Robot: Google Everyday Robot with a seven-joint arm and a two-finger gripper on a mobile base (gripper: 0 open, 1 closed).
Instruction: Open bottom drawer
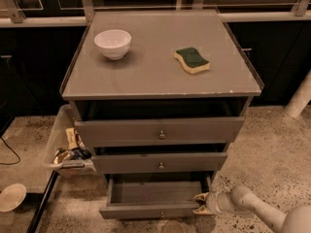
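Low at the foot of a grey cabinet, the bottom drawer stands pulled out toward the camera, its dark interior exposed. It sits beneath the widest top drawer, which juts forward slightly, and the middle drawer. The robot's pale arm reaches in from the lower right corner, lying close above the speckled floor. A clear plastic bin holding packets leans against the cabinet's left side. A white bowl rests on the cabinet's top at the rear left, well apart from a green-and-yellow sponge toward the right. A pale plate lies on the floor at far left. The gripper sits at the right end of the open drawer's front, its two yellowish fingers spread apart, one above the other. Whether they touch the drawer cannot be told. A small round knob marks the centre of the drawer's slim front.
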